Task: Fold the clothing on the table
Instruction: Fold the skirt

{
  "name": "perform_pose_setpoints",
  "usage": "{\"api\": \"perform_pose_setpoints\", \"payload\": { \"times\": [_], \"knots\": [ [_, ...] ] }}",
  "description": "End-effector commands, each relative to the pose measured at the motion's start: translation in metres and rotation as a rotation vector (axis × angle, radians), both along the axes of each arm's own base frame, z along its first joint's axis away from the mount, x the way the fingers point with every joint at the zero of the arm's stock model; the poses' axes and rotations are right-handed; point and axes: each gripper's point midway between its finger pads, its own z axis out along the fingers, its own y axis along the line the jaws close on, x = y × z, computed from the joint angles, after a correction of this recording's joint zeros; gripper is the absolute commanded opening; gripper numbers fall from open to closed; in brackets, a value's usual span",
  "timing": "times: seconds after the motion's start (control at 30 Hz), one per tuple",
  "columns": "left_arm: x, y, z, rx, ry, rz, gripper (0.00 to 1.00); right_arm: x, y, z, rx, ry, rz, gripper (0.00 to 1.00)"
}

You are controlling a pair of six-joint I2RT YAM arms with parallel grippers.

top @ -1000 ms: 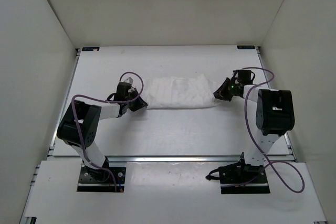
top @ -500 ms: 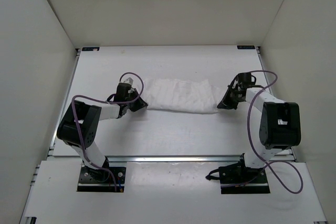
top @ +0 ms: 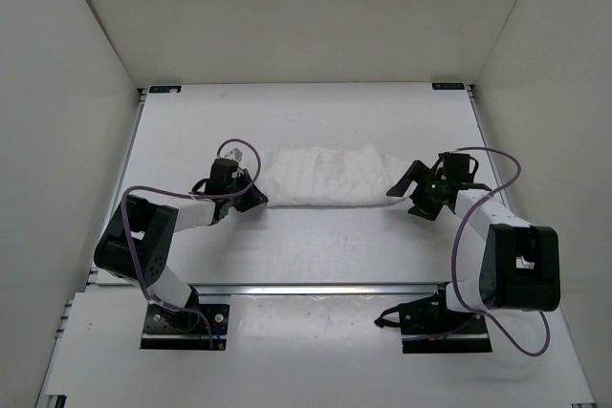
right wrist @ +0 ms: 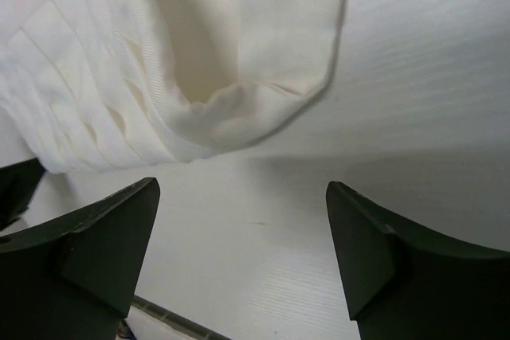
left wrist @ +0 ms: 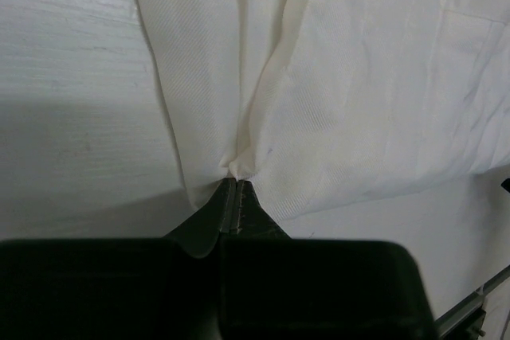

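- The clothing lies in the middle of the worktop, a bit toward the far side.
- It looks like a long white strip that runs from left to right between the two arms.
- The left arm reaches to the left end of the strip.
- The left jaws are closed tight and pinch a small bit of the clothing's edge. In the left wrist view the cloth bunches into little folds right at the tips.
- The right arm is at the right end of the strip.
- The right jaws are wide open and hold nothing. In the right wrist view the end of the cloth lies flat on the worktop just in front of them and does not touch them.
- That end shows a rounded edge with more than one layer, so I think the clothing has already been folded along its length.
- I think the job is about half done, because the strip is narrow but long.
- What is left, I think, is to bring one end over the other to make a short, neat pile.
- The cloth also has lots of small creases, so it may need a little smoothing.
- Only one end is held now, so the right end needs a grip before both ends can move together.
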Motion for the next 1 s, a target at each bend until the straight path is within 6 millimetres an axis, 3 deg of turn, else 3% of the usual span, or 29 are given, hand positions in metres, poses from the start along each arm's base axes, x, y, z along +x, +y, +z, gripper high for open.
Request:
{"api": "perform_pose_setpoints", "payload": {
  "times": [0.0,0.2,0.3,0.57,0.67,0.73,0.83,0.9,0.97],
  "knots": [
    [-0.010,-0.002,0.008,0.021,-0.024,-0.025,0.00,0.021,0.013,0.014,0.125,-0.095,0.014,0.84],
    [-0.016,0.003,0.009,0.032,-0.026,-0.019,0.00,0.032,0.027,-0.009,0.187,-0.061,0.003,0.82],
    [-0.023,0.007,0.003,0.042,-0.013,-0.015,0.00,0.033,0.023,-0.021,0.178,-0.025,-0.056,0.77],
    [-0.026,0.008,0.000,0.056,-0.013,-0.022,0.00,0.047,-0.002,-0.027,0.124,-0.024,-0.199,0.60],
    [-0.026,0.006,-0.004,0.052,-0.002,-0.021,0.00,0.051,-0.008,-0.029,0.123,-0.030,-0.228,0.50],
    [-0.028,0.003,-0.006,0.055,-0.001,-0.031,0.00,0.055,-0.012,-0.031,0.113,-0.027,-0.241,0.34],
    [-0.030,0.003,-0.008,0.055,0.003,-0.040,0.00,0.061,-0.015,-0.028,0.095,-0.039,-0.230,0.00],
    [-0.030,0.000,-0.006,0.051,-0.002,-0.043,0.00,0.062,-0.019,-0.024,0.047,-0.053,-0.200,0.00],
    [-0.035,-0.007,-0.008,0.054,0.001,-0.065,0.00,0.071,-0.018,-0.003,-0.026,-0.095,-0.145,0.01]
  ]
}}
